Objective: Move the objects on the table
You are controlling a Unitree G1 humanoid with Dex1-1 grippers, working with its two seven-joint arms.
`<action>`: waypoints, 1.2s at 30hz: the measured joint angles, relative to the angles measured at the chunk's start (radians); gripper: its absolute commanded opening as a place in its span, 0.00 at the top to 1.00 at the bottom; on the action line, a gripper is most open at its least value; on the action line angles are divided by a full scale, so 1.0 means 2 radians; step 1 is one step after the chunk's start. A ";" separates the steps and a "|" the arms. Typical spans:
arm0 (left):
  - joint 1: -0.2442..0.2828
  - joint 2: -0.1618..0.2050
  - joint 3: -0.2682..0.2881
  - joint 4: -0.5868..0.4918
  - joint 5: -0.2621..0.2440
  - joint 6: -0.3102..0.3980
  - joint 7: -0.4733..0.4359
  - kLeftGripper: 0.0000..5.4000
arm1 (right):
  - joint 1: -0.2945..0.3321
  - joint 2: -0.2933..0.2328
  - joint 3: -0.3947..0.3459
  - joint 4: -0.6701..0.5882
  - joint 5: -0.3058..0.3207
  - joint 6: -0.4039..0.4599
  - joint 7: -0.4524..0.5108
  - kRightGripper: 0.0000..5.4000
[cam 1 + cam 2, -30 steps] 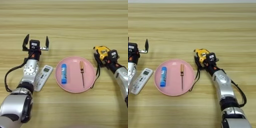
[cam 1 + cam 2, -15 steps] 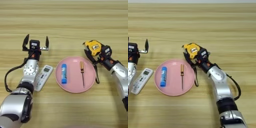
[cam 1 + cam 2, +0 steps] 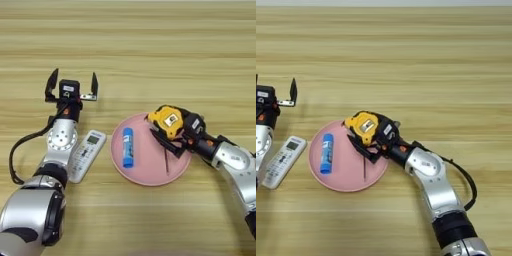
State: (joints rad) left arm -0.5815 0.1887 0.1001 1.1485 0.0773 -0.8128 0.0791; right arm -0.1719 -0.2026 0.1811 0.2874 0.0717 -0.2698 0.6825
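Right gripper (image 3: 176,131) held the tape measure (image 3: 167,120) over the pink plate (image 3: 145,172), apparently for placing; left gripper (image 3: 71,88) idled, jaws wide.

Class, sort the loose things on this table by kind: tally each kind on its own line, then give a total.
Remote control: 1
Tape measure, held over the plate by the right gripper: 1
Glue stick: 1
Screwdriver, mostly hidden: 1
Pink plate: 1
Total: 5
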 measured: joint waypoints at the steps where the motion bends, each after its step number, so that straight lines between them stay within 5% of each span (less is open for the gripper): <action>1: 0.000 0.000 0.000 0.000 0.000 0.000 0.000 0.00 | 0.000 -0.001 0.004 0.001 -0.006 -0.001 0.000 0.22; 12: 0.000 0.000 -0.002 0.000 0.000 0.000 0.001 0.00 | 0.004 -0.016 0.047 0.022 -0.053 -0.024 0.003 0.22; 27: -0.002 -0.003 -0.003 0.000 0.000 0.001 0.003 0.00 | 0.009 -0.030 0.071 0.033 -0.063 -0.049 0.013 0.22; 36: -0.002 -0.004 -0.003 0.000 0.001 0.001 0.004 0.00 | 0.006 -0.028 0.072 0.032 -0.056 -0.067 0.011 0.03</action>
State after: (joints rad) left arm -0.5856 0.1814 0.0932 1.1494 0.0800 -0.8115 0.0869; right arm -0.1607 -0.2590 0.3243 0.3523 -0.0410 -0.4039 0.7055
